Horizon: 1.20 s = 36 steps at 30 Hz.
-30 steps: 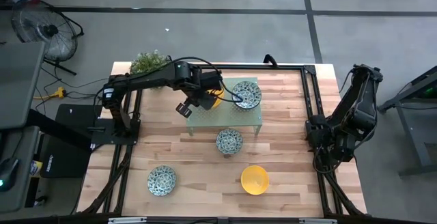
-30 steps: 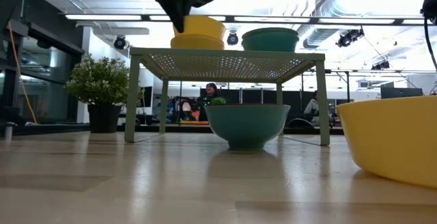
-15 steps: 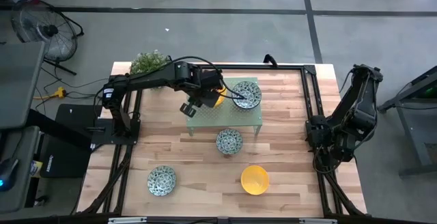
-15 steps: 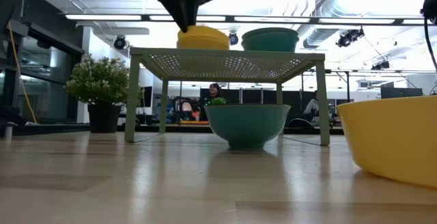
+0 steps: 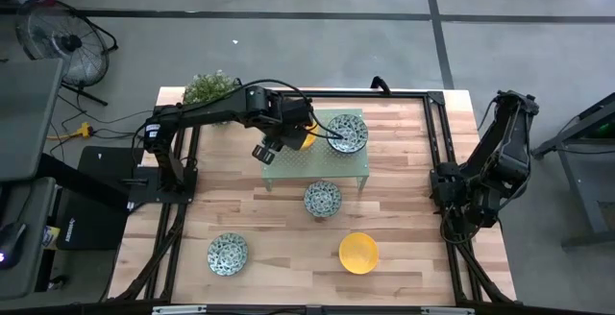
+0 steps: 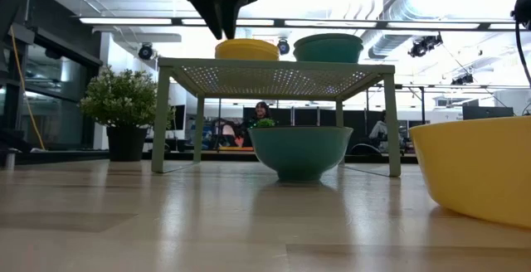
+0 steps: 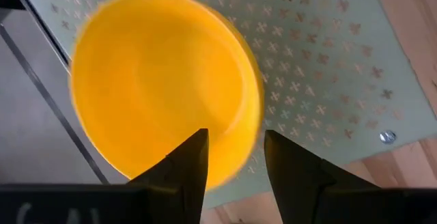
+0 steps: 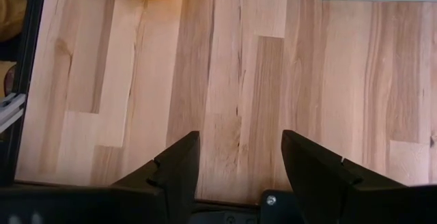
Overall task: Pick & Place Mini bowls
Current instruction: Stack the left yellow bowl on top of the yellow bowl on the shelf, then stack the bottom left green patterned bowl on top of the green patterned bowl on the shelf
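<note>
Wooden surface (image 5: 288, 219) carries the pale green perforated stand (image 5: 317, 166), whose top holds a yellow mini bowl (image 7: 160, 87) beside a patterned mini bowl (image 5: 347, 133). I've got the left gripper (image 7: 232, 157) over the yellow bowl, fingers released, straddling its near rim, nothing gripped. Right gripper (image 8: 235, 159) parked near the right edge, fingers spread and empty. Bowls look rigid, light, glossy, probably slippery, maybe chippable; I'd pinch the rim.
</note>
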{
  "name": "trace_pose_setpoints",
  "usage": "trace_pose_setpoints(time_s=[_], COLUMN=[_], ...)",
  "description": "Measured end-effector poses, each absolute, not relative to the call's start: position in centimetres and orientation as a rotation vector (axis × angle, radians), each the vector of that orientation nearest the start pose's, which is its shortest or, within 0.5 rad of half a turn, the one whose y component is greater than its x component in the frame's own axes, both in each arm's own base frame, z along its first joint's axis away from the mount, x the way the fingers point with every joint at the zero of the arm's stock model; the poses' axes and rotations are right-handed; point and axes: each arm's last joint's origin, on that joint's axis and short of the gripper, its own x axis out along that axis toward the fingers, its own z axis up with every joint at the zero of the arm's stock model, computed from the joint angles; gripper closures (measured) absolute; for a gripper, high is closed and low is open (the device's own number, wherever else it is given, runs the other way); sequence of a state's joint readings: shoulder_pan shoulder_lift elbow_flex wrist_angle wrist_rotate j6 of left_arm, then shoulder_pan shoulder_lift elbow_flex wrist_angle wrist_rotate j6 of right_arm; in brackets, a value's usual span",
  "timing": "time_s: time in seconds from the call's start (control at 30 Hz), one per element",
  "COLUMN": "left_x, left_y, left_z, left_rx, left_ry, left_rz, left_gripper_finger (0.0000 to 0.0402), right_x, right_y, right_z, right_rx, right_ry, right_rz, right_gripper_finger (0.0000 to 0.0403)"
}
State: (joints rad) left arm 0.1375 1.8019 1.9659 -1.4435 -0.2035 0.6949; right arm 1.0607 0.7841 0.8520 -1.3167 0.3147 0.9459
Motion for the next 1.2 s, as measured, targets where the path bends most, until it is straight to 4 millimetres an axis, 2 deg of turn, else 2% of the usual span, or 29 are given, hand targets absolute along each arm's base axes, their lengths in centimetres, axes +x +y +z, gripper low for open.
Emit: trace_pose_setpoints(time_s=[0.33, 0.53, 0.67, 0.83, 0.93, 1.07, 1.2], left_x=[33.0, 32.2, 31.9, 31.3, 31.4, 32.1, 31.9], left_y=[5.2, 5.0, 4.7, 4.3, 3.7, 2.4, 1.3], left_z=[36.7, 39.6, 41.4, 41.9, 41.2, 38.9, 36.3], left_rx=[0.609, 0.551, 0.394, 0.172, 0.127, 0.11, 0.072], left_ry=[1.387, 1.327, 1.231, 1.195, 1.217, 1.299, 1.397], left_rz=[-0.175, -0.132, -0.082, -0.041, -0.069, -0.159, -0.217], left_gripper_finger=[0.0263, 0.0263, 0.0263, 0.0263, 0.0263, 0.0263, 0.0263], right_x=[5.8, 5.8, 5.8, 5.8, 5.9, 5.8, 5.8], right_y=[8.6, 8.6, 8.6, 8.6, 8.6, 8.6, 8.6], right_z=[27.6, 27.6, 27.6, 27.6, 27.6, 27.6, 27.6], right_rx=[0.057, 0.078, 0.08, 0.076, 0.07, 0.091, 0.12], right_ry=[1.146, 1.149, 1.148, 1.142, 1.134, 1.142, 1.164], right_rz=[0.114, 0.102, 0.1, 0.098, 0.095, 0.086, 0.078], right_gripper_finger=[0.0208, 0.0208, 0.0208, 0.0208, 0.0208, 0.0208, 0.0208])
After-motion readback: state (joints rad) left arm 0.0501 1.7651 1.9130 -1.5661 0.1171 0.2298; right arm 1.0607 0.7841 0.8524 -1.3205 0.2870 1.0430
